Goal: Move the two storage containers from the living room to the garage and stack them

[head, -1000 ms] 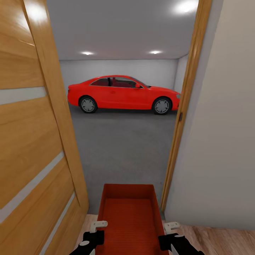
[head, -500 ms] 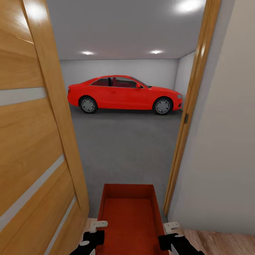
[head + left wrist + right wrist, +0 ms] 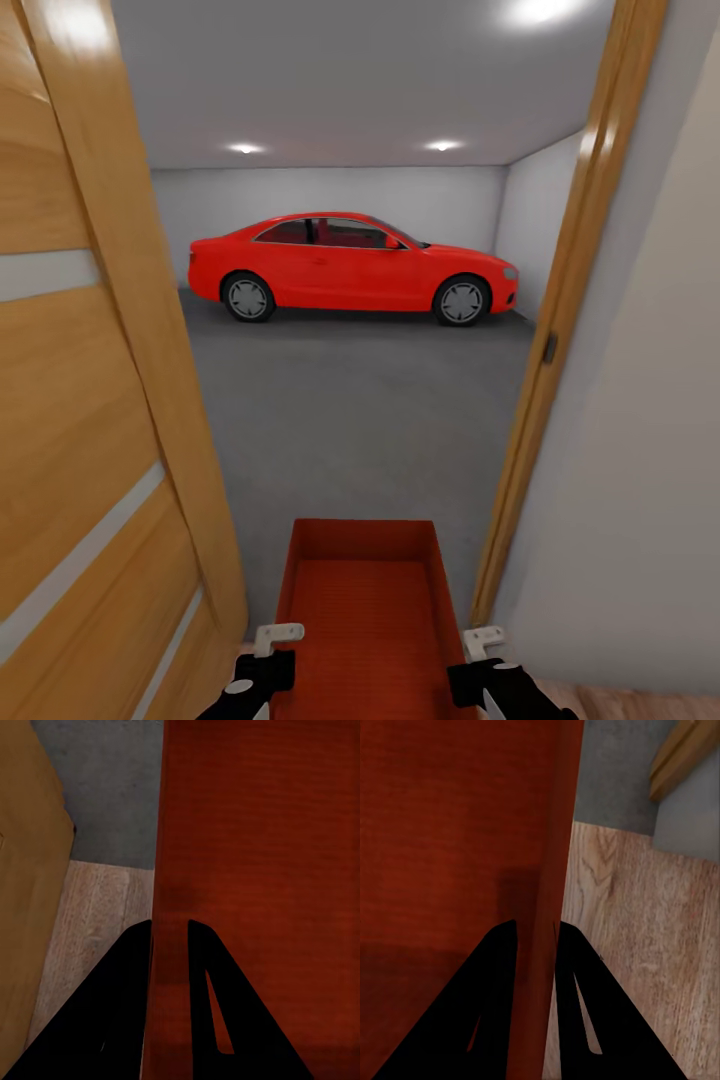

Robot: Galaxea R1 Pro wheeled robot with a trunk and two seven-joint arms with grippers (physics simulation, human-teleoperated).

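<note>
Doorway nearer, storage container [image 3: 360, 610] clamped between left end effector [image 3: 268, 650], right end effector [image 3: 490, 655]

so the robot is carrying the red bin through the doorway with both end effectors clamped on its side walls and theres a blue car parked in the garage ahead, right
Not quite: the car is red, not blue, as the head view shows. The rest holds: the left end effector and right end effector each clamp a side wall of the red bin, at the doorway facing the garage.
</note>
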